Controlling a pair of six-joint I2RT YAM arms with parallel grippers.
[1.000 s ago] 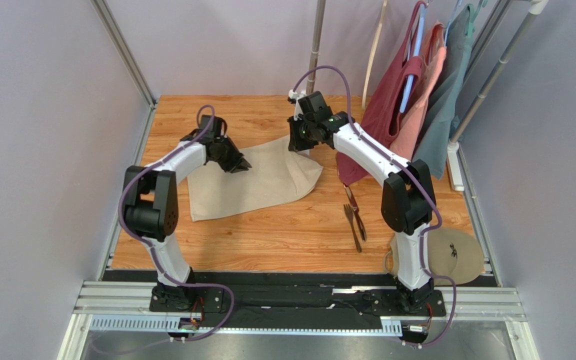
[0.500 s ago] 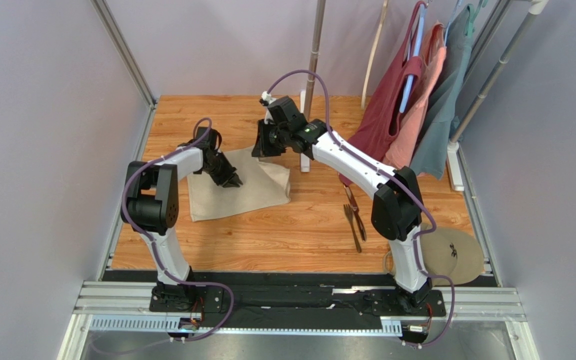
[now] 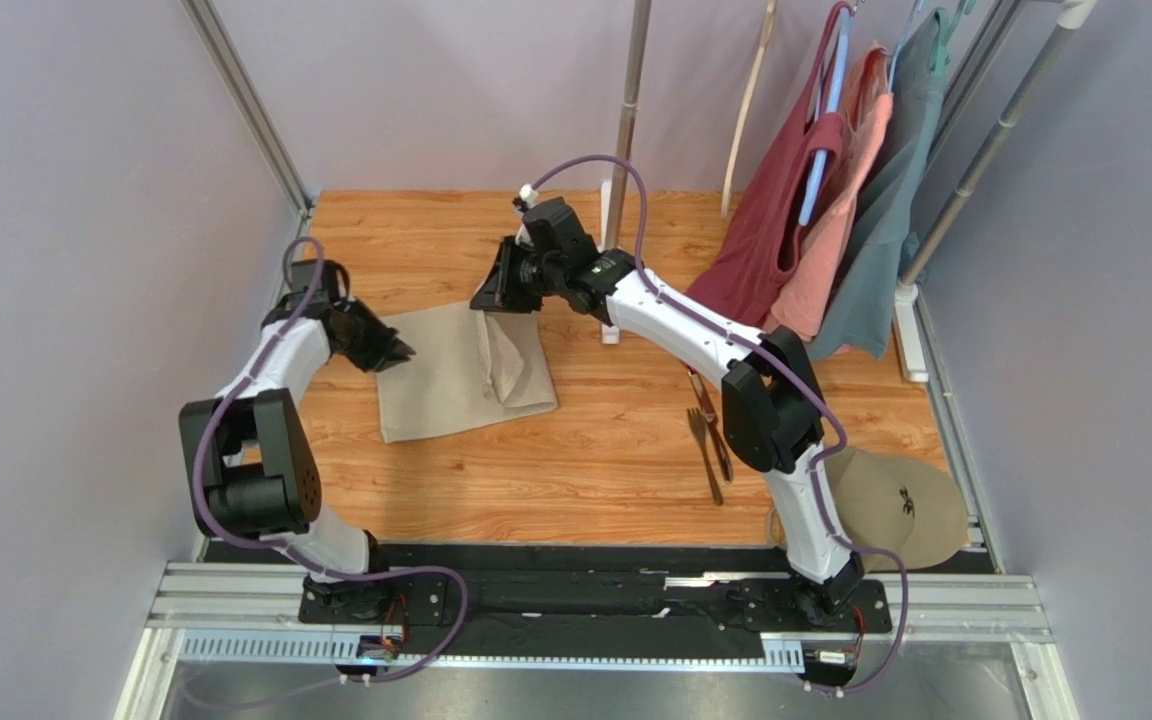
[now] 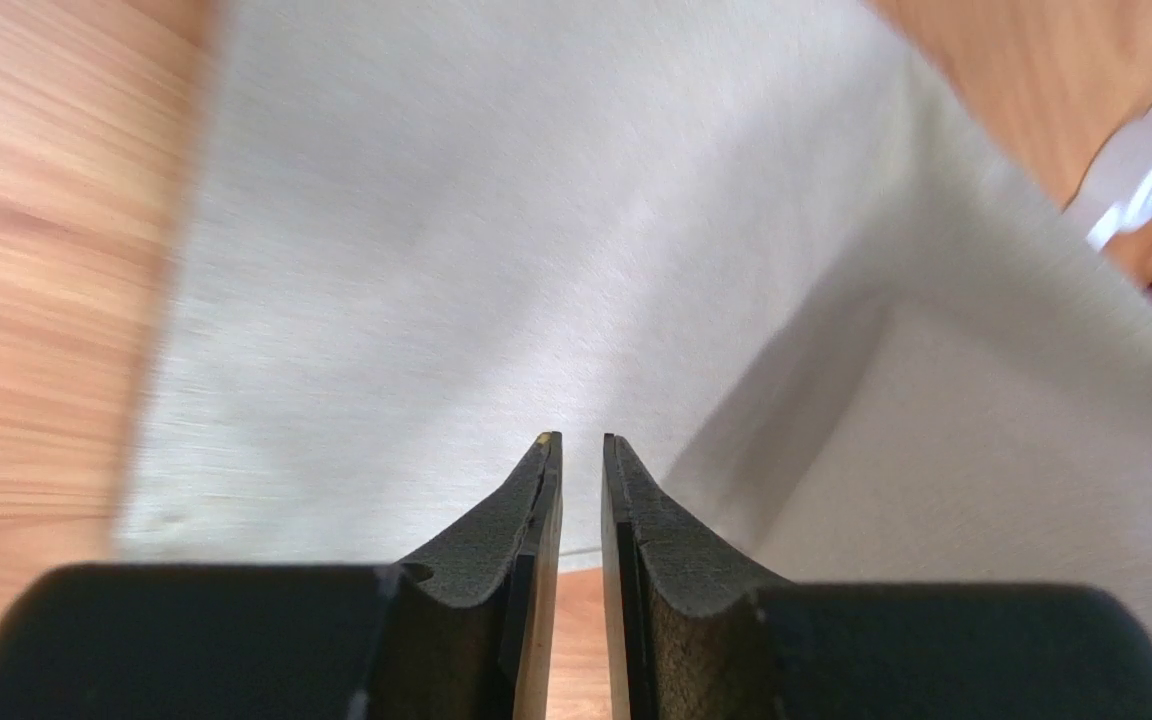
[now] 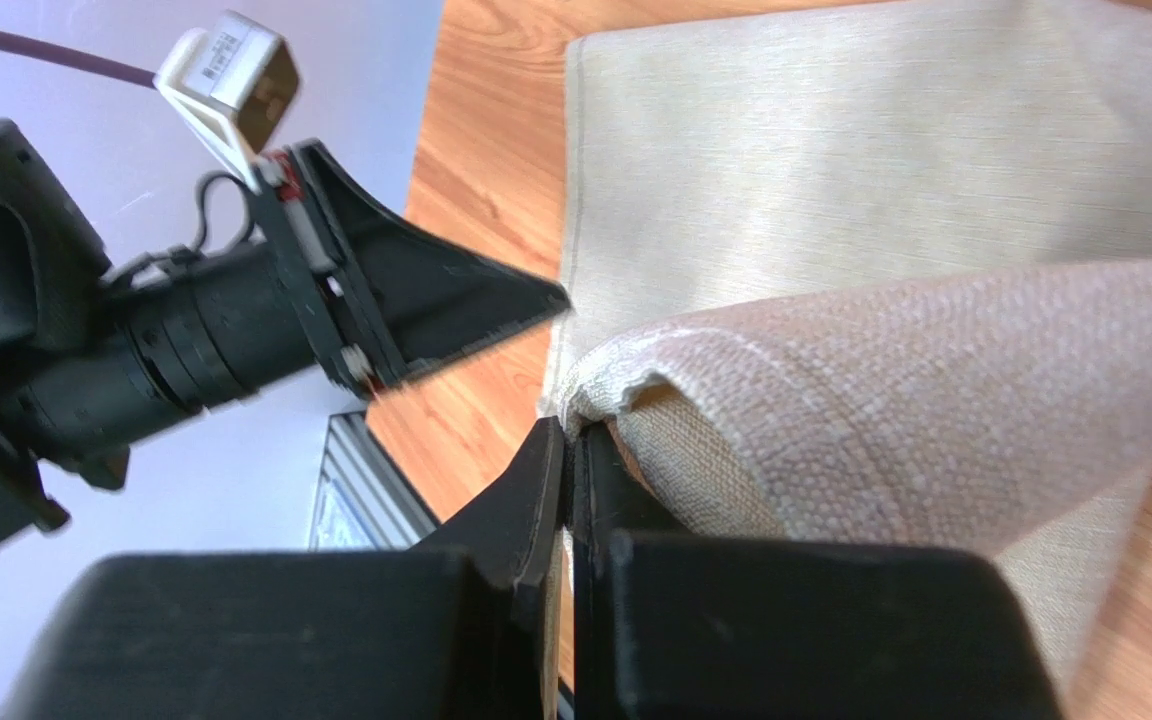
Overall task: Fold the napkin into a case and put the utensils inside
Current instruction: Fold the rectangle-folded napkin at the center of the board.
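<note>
— Looking at the right end effector, we see its jaws clenched on a corner of the napkin, the cloth curling up from the pinch in a soft roll.

— We agree. We find the napkin on the left half of the table, its right part lifted and doubled over toward the left, so a raised fold runs along that side.

— What do we say of the left end effector?

— We see its jaws slightly parted, released, with nothing between them. It hovers at the napkin's left edge, pointed at the cloth; we cannot tell whether it touches.

— And the utensils?

— We spot them lying together on bare wood, well apart from the napkin, to its right, beside the right arm.

— We also note a tan cap at the near right corner, and garments hanging at the far right.
</note>
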